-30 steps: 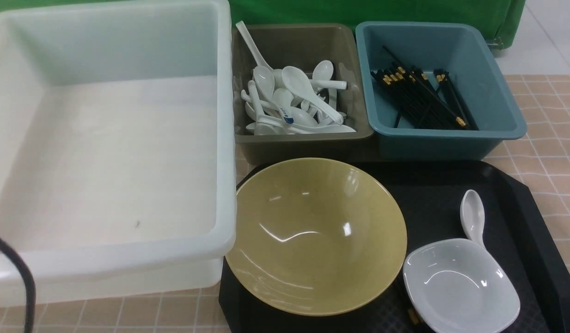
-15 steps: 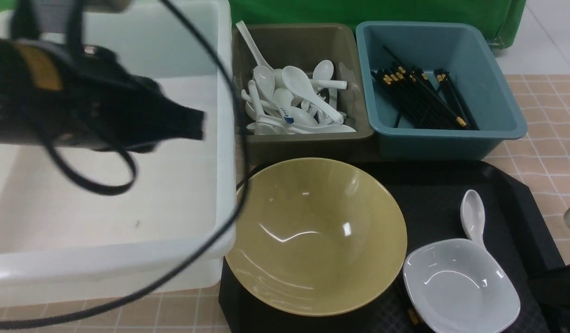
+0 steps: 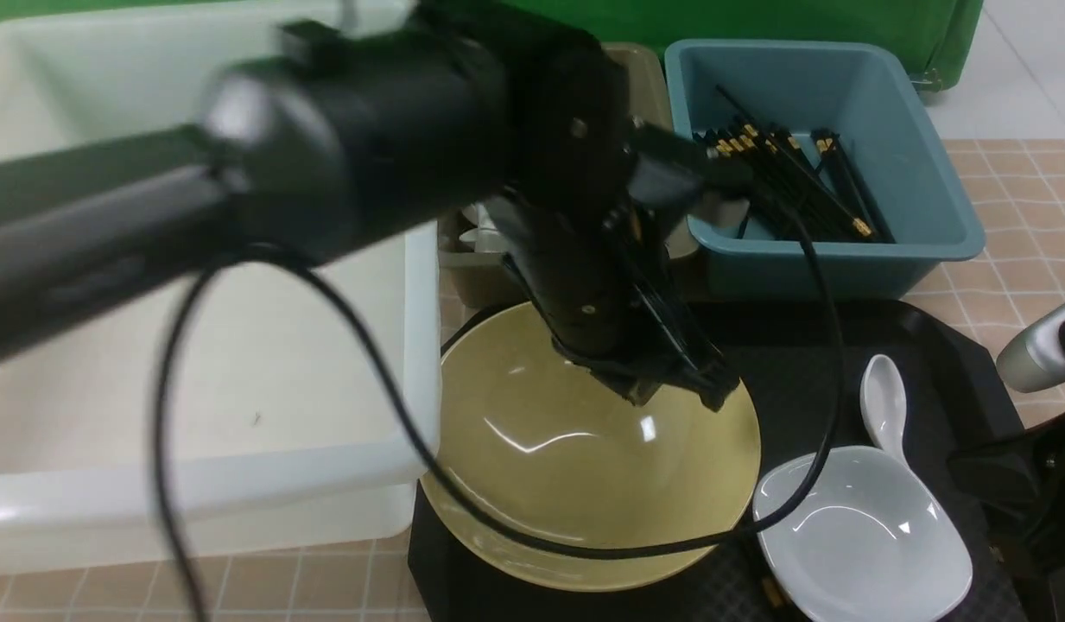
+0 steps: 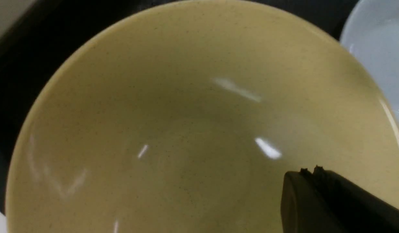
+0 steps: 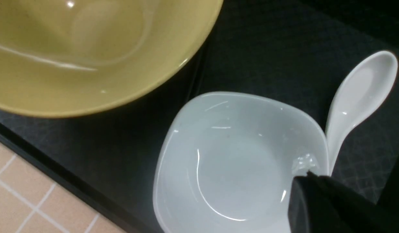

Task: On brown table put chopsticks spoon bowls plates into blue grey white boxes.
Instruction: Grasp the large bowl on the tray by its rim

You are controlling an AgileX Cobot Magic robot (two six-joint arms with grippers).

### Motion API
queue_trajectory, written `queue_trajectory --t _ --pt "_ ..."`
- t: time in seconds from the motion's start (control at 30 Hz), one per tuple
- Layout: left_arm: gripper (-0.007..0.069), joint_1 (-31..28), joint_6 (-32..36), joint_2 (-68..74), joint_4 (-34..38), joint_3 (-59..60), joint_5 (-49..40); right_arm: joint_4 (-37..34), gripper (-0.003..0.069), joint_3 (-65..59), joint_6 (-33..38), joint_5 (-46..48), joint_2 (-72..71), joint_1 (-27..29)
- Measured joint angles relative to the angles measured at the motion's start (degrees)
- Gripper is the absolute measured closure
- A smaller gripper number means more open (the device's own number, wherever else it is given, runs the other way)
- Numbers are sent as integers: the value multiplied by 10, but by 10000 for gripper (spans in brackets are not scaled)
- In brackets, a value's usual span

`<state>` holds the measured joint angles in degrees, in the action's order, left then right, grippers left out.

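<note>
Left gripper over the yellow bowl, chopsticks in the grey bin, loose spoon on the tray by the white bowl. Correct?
Not quite: the front view shows the chopsticks in the blue bin. The rest stands: left gripper over the yellow bowl, spoon on the tray by the white bowl.

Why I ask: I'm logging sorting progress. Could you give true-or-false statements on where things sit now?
The yellow bowl sits on the black tray. True.
The blue box is empty. False: it holds black chopsticks.
The white bowl sits inside the yellow bowl. False: it sits beside it on the tray, next to a spoon.
The left hand hangs over the yellow bowl. True.
</note>
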<state>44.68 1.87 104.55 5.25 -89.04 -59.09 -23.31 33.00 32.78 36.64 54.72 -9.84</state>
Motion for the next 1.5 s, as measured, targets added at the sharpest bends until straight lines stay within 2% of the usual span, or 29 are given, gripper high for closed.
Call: queue_trajectory --t 0.17,0.37,0.43,0.47,0.57,0.73,0.8,0.87,0.97,1.0,1.13,1.2,1.3,1.5 --pt "620 0 0 66 1 -20 3 0 620 0 0 0 0 0" --pt "620 0 18 102 89 -21 56 0 620 0 0 1 0 0" --pt "620 5 67 105 139 -21 75 0 620 0 0 1 -2 0" --pt "620 6 67 105 139 -21 77 0 620 0 0 1 -3 0" --pt "620 22 165 105 218 -26 93 0 620 0 -1 3 -22 0" --pt "612 40 226 105 250 -55 85 4 619 0 -2 5 -52 0" --pt "580 39 226 105 227 -89 52 11 617 0 -2 5 -69 0" --pt "526 35 209 105 173 -127 2 18 616 0 -4 5 -78 0" --pt "414 27 145 105 68 -174 -73 21 616 0 -7 5 -80 0" --pt "406 26 140 105 61 -174 -73 21 616 0 -8 5 -80 0" --pt "209 11 34 107 -107 -196 -113 22 615 0 -15 5 -80 0" --pt "146 2 14 114 -150 -198 -116 22 613 0 -15 5 -80 0" --pt "104 -10 13 135 -173 -198 -116 21 612 0 -18 5 -80 0" --pt "95 -26 15 182 -176 -198 -116 20 610 0 -28 5 -80 0"
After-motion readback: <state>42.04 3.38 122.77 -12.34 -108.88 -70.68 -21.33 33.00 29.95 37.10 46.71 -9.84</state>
